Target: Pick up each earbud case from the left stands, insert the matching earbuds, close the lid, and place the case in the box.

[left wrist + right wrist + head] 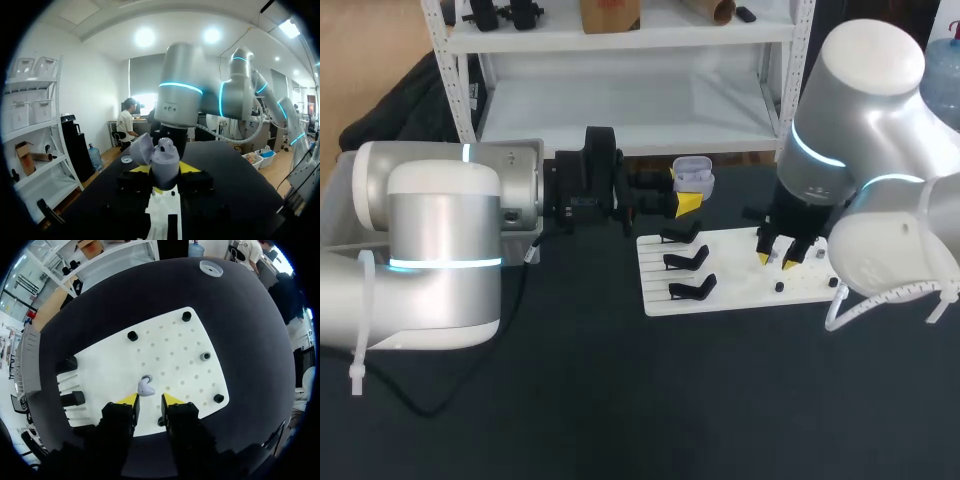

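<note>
A dark cloth-covered table (620, 400) carries a white perforated board (740, 272) right of its middle. A grey box (27, 360) sits at the table's left edge, and a small white ring (211, 268) lies on the cloth well beyond the board.

On the left part of the board stand three black stands (685, 260), one behind another, all without a case. At least four small dark round holders (132, 335) are spread over the right part.

The left gripper (686, 200) hangs above the table just beyond the board's far left corner. Its yellow tips clamp the one lavender earbud case (693, 176) from both sides, the lid tipped open.

The right gripper (150, 400) points straight down over the board, its fingers a little apart and holding nothing. One lavender earbud (145, 388) lies just ahead of the tips, beside a ringed socket. The right arm stands to the right of the held case.
</note>
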{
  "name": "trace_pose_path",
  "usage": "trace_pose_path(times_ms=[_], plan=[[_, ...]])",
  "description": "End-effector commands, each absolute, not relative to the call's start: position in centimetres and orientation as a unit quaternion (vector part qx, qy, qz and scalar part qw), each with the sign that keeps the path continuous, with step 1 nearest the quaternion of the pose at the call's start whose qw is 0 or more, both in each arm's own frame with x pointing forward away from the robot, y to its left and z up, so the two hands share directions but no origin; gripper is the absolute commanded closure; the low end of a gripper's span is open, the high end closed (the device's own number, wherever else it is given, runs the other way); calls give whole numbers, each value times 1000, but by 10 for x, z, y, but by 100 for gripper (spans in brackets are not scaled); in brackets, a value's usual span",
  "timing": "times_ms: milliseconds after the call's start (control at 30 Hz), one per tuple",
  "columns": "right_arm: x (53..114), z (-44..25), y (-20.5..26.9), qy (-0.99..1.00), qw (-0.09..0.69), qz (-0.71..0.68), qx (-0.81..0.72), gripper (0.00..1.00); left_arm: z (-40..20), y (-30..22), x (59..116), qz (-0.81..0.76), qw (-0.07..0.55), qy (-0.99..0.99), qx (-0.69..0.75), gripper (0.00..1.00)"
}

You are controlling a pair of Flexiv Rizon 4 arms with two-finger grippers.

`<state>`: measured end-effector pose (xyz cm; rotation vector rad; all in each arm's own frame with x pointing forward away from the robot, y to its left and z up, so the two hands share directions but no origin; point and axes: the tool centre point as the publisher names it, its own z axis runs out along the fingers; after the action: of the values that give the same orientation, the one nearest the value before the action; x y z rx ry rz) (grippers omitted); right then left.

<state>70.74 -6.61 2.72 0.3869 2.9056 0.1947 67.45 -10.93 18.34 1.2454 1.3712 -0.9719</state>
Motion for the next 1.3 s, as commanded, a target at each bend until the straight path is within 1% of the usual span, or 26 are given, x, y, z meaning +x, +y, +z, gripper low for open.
trace_pose_path(times_ms=[33,200,400,833,867,900,1033,1167,1300], plan=[[710,25,-65,985,97,67,127,73,182,-109,673,-401,504,567,513,100],[712,23,-64,985,96,66,123,78,182,-109,673,-401,504,567,513,100],[713,21,-64,987,95,63,113,81,182,-109,673,-401,504,567,513,100],[717,21,-70,987,97,57,112,75,182,-109,673,-401,504,567,513,100],[718,21,-71,987,97,58,112,71,182,-109,673,-401,504,567,513,100],[719,20,-70,987,96,58,111,69,182,-109,673,-401,504,567,513,100],[720,19,-69,988,95,59,108,70,182,-109,673,-401,504,567,513,100],[722,17,-68,989,92,62,102,64,182,-109,673,-401,504,567,513,100],[722,16,-69,990,89,61,94,65,182,-109,673,-401,504,567,513,100]])
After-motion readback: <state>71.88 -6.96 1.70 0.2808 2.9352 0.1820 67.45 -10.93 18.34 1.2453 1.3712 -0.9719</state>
